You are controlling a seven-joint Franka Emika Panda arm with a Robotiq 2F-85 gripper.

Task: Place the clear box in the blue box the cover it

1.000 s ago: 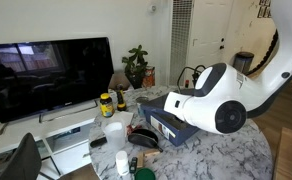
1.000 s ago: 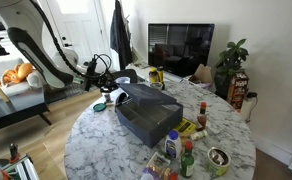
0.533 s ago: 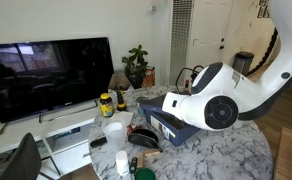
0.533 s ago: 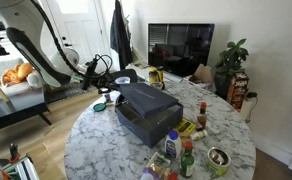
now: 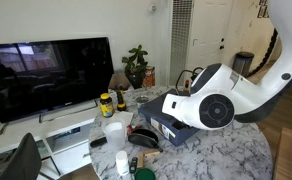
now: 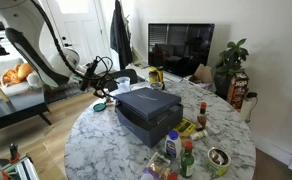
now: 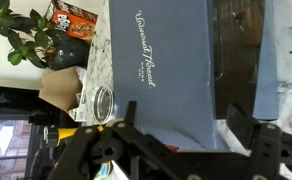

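1 cover [image 7: 161, 60] sits askew on your blue box [image 6: 148, 126], contents partly showing; your end effector [image 7: 184, 135] stands spread over its end.

The round marble table [image 6: 91, 140] bears the blue box [image 6: 146, 118] near its middle, with bottles [image 6: 186, 155], a tin [image 6: 218, 158] and a white cup [image 5: 114, 132] around it.

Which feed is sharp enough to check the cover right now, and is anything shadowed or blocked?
Wrist view: the cover is sharp and its script lettering shows, with a dark gap along its right side; the open claw is a dark silhouette. Exterior view: the arm fills the foreground and hides part of the box. Exterior view: even light, the blue box unobstructed but small.
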